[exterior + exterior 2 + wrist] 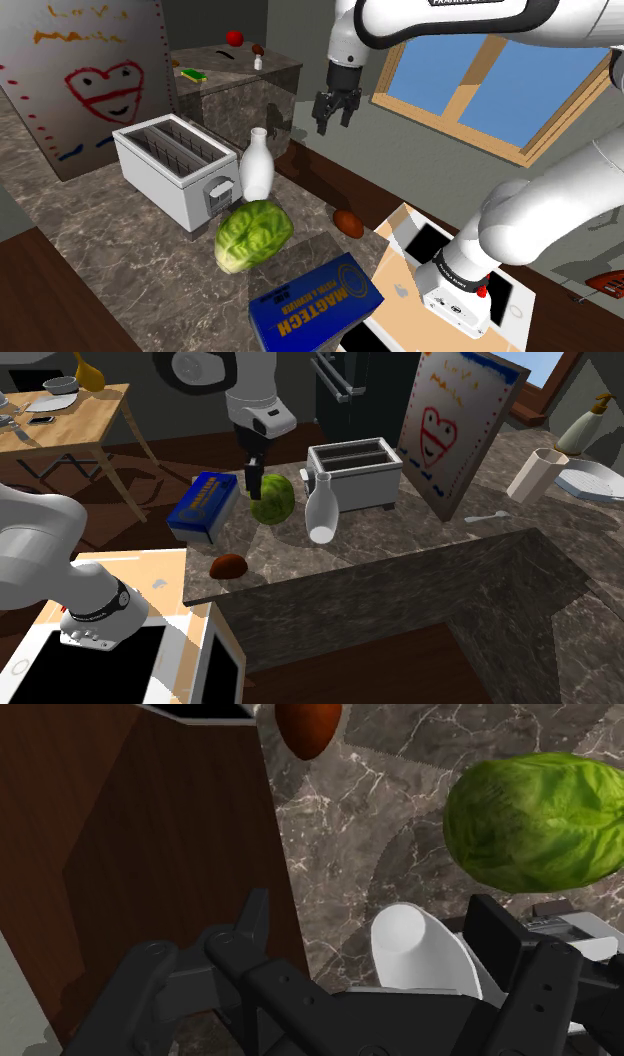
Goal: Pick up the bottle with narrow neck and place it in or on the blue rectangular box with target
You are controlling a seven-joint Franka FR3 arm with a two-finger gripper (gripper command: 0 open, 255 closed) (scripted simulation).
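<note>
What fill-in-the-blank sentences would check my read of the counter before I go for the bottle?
1. The gripper is ____, not shut, and holds nothing.
2. The white bottle stands upright beside the white two-slot ____.
3. A ____ leafy head lies between the white bottle and the blue box.
Missing words: open; toaster; green.

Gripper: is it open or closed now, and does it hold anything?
Gripper: open, holding nothing. The white bottle stands on the counter below it, not touched.
</note>
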